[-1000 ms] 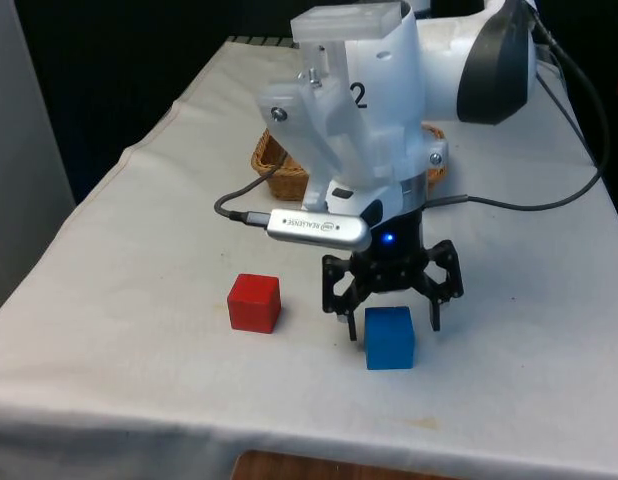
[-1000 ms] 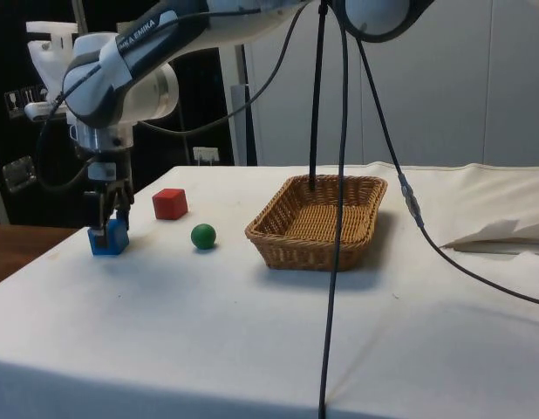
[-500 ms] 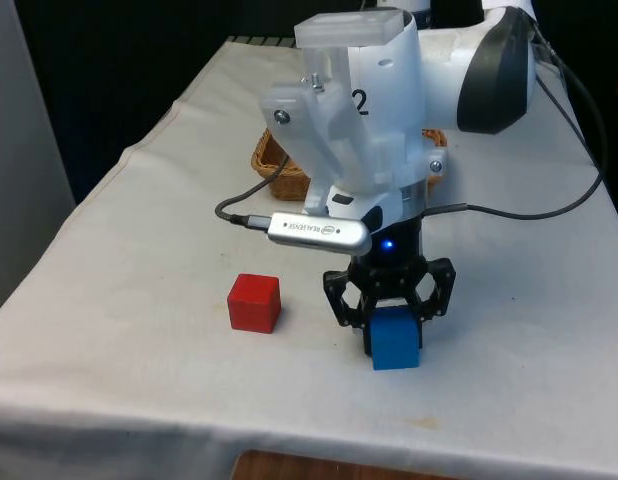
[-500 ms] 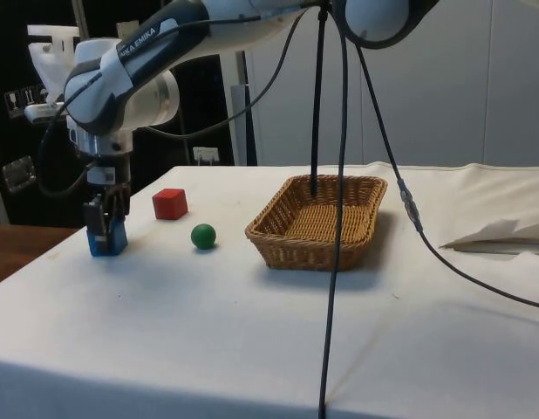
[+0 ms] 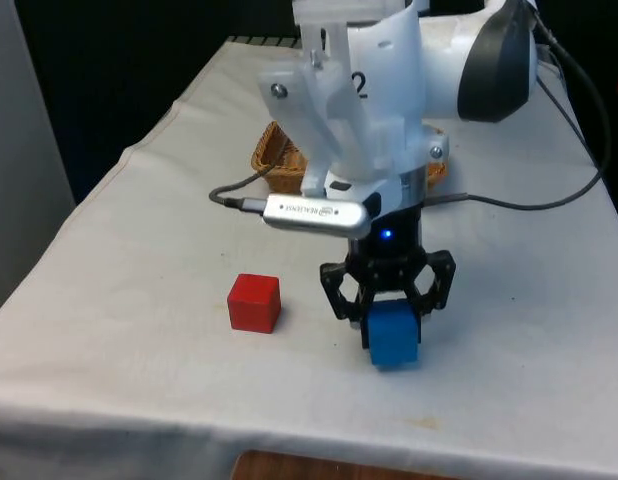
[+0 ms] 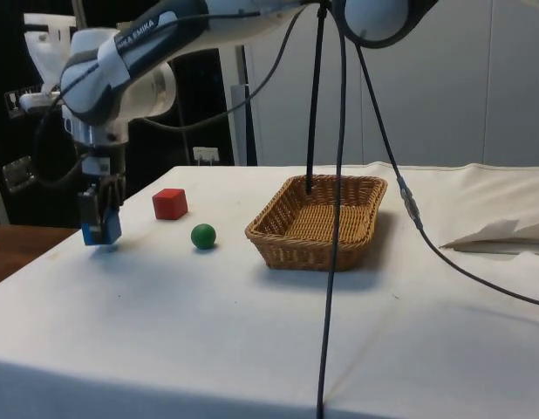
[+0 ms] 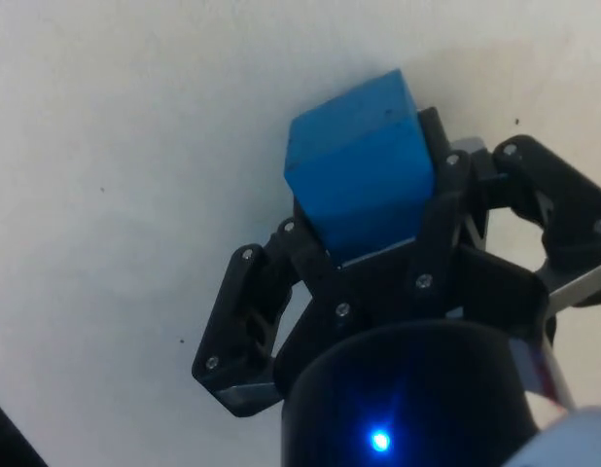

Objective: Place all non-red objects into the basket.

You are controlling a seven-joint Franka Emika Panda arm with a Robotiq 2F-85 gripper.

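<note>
Side view: gripper [image 6: 100, 225] clamps blue cube [image 6: 101, 229] between jaws, off cloth.

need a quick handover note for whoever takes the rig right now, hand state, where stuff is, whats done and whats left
Hand: shut on the blue cube, which hangs just clear of the cloth near the table's edge, as the side view shows.
Green ball: on the cloth between the cubes and the basket, not yet picked.
Red cube: on the cloth, to the front view's left of the hand; it stays out.
Basket: on the cloth beyond the ball, nothing in it that I can see.
Done: blue cube grasped and off the cloth.
Left: carry the blue cube to the basket and release it, then do the same with the green ball.
</note>
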